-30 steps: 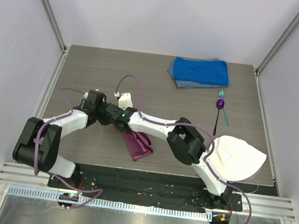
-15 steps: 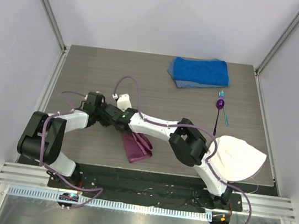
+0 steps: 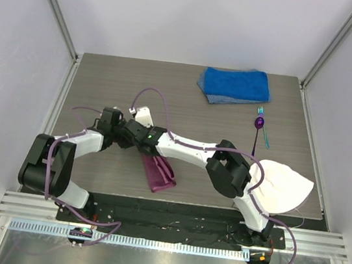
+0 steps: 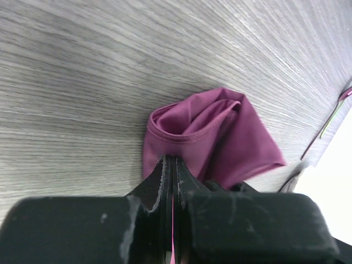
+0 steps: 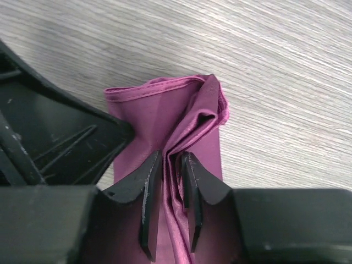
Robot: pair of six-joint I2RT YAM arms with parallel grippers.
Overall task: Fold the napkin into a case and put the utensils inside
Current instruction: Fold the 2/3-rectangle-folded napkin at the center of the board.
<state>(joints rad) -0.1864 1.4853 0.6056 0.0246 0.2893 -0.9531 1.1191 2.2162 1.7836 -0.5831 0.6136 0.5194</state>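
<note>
The magenta napkin [image 3: 160, 172] lies bunched as a narrow strip on the near middle of the bench [image 3: 104, 82]. The left claw [image 4: 170, 160] is pressed together, pinching its edge; the right claw [image 5: 170, 159] stands a little spread, a raised fold between its fingers. The spoon [image 3: 258, 124] and fork [image 3: 264, 136] lie close together, far right.
</note>
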